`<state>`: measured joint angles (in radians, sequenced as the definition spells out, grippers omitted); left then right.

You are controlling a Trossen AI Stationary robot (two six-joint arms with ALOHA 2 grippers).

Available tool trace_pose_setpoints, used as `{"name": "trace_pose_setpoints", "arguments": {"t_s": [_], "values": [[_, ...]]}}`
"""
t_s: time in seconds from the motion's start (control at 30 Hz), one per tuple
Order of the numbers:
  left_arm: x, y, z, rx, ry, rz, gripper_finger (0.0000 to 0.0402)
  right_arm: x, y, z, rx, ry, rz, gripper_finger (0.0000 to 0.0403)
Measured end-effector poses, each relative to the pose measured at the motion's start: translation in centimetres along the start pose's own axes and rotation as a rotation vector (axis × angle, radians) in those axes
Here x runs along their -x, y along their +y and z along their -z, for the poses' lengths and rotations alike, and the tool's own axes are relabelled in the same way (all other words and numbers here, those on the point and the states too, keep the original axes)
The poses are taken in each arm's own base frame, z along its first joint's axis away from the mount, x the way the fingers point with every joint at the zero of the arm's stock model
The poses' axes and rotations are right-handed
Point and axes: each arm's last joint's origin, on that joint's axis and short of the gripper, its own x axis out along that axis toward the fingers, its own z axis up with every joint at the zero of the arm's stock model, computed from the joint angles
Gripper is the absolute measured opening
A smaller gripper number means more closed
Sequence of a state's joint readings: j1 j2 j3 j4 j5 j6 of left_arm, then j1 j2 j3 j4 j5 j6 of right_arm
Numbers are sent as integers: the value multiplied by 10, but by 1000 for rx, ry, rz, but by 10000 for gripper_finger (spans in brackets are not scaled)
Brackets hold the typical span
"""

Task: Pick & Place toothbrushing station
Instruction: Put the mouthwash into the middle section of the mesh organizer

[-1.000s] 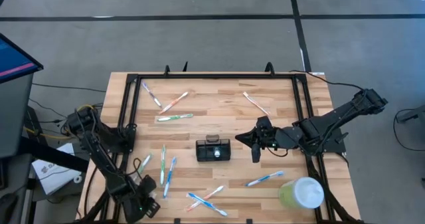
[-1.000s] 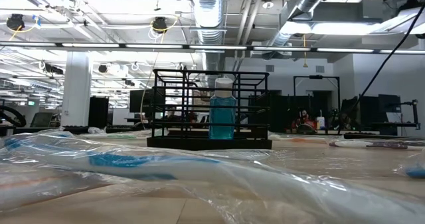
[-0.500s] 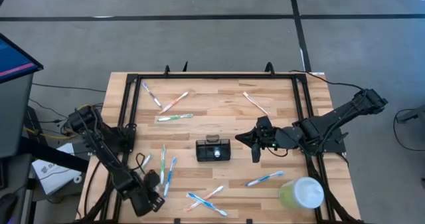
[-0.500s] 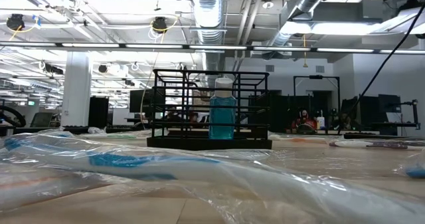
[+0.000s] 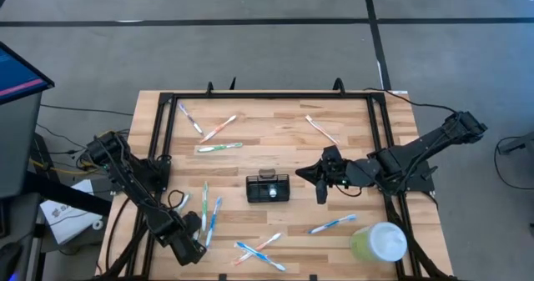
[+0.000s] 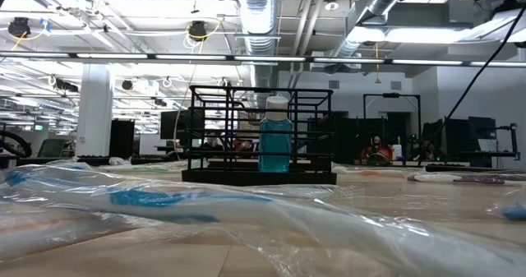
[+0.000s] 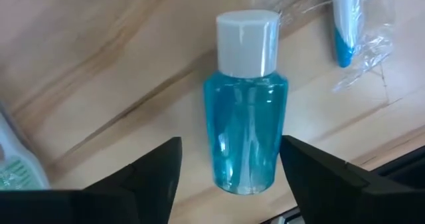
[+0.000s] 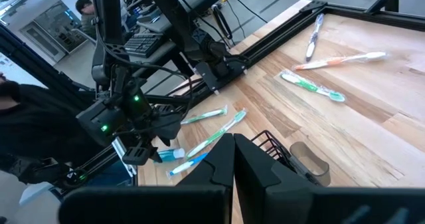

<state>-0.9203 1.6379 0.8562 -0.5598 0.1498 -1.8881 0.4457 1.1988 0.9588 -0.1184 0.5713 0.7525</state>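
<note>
The black wire toothbrushing station (image 5: 268, 188) stands on its base mid-table; an upright blue bottle with a white cap (image 6: 276, 141) shows in it. My left gripper (image 5: 190, 249) is open near the table's near-left edge. Its fingers stand on either side of a second blue bottle with a white cap (image 7: 246, 117), which lies on its side on the wood; no touch shows. My right gripper (image 5: 319, 185) is shut and empty, just right of the station (image 8: 292, 156).
Several wrapped toothbrushes lie about: far left (image 5: 219, 129), beside my left gripper (image 5: 209, 214), near middle (image 5: 259, 249), right (image 5: 332, 224) and far right (image 5: 321, 129). A pale green cup with a white lid (image 5: 380, 243) stands at the near right corner. A black frame rims the table.
My left gripper has gone a little toward the table's right edge and slightly away from the near edge, and its arm has swung with it. My right arm and the station have stayed still.
</note>
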Motion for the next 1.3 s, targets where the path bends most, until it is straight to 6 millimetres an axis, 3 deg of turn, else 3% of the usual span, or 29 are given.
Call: {"name": "trace_pose_setpoints", "arguments": {"t_s": [0.37,0.8,1.3], "values": [[-4,-3,-9,12,-15,-13,222,-5,-6,-5,-10,9,2,0],[2,0,-47,-8,-39,-106,218,-6,-8,-7,-11,12,3,0],[0,-1,-7,78,34,-100,218,-7,-9,-7,-11,15,3,0]]}}
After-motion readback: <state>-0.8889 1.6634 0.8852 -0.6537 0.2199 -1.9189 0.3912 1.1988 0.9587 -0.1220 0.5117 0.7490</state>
